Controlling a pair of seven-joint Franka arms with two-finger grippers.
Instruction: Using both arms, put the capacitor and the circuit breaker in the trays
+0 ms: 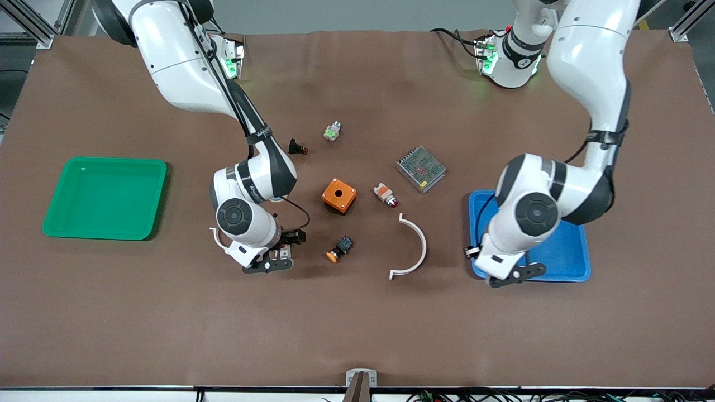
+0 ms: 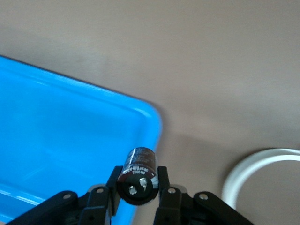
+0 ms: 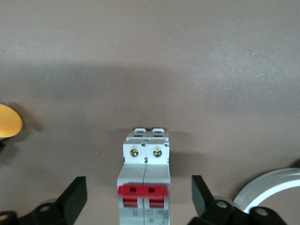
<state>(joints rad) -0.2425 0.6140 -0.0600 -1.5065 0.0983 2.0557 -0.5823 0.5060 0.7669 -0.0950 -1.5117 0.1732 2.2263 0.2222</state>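
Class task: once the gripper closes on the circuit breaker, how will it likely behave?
The circuit breaker looks like a rigid, boxy block, so it should hold firm, not flex. Lying flat between the open right gripper, it probably won't roll; smooth plastic sides might slip slightly.

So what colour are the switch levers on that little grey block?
Red. The circuit breaker's levers show best in the right wrist view.
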